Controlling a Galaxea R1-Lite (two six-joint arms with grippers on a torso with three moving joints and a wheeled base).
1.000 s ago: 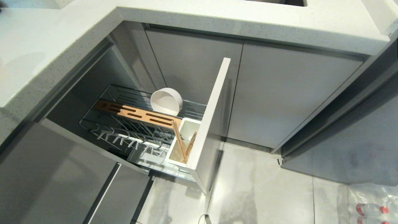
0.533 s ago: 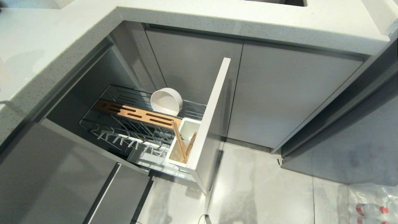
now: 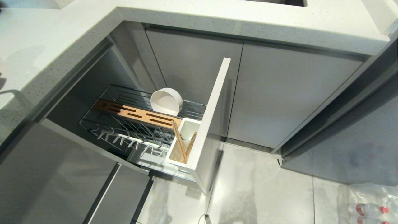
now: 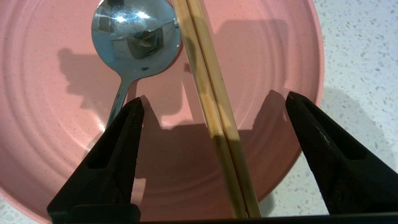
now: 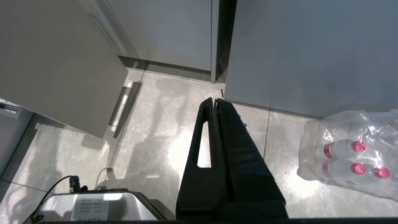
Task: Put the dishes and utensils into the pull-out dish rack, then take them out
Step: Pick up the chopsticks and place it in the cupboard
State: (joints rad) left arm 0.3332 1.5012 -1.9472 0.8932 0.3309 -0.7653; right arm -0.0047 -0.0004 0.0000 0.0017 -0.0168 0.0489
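Observation:
Over the pink plate (image 4: 46, 109) on the speckled countertop (image 4: 357, 62) hangs my left gripper (image 4: 214, 96), open with nothing between its fingers. On the plate lie a shiny metal spoon (image 4: 136, 37) and a pair of light-wood chopsticks (image 4: 202, 62), which run between the open fingers without touching them. The pull-out dish rack (image 3: 93, 127) stands drawn out below the counter. A white bowl (image 3: 166, 101) leans on its side at the rack's back. Two wooden chopsticks (image 3: 179, 141) stand in the white utensil cup (image 3: 189, 126). My right gripper (image 5: 215, 100) hangs shut over the floor.
The rack's pale front panel (image 3: 211, 115) juts into the floor space, with grey cabinet doors (image 3: 295, 93) behind it. A wrapped pack of water bottles (image 5: 348, 149) lies on the tiled floor at the right. The robot's base (image 5: 93, 205) is below the right gripper.
A shadow on the countertop at the far left of the head view has shifted. Nothing in the rack has moved.

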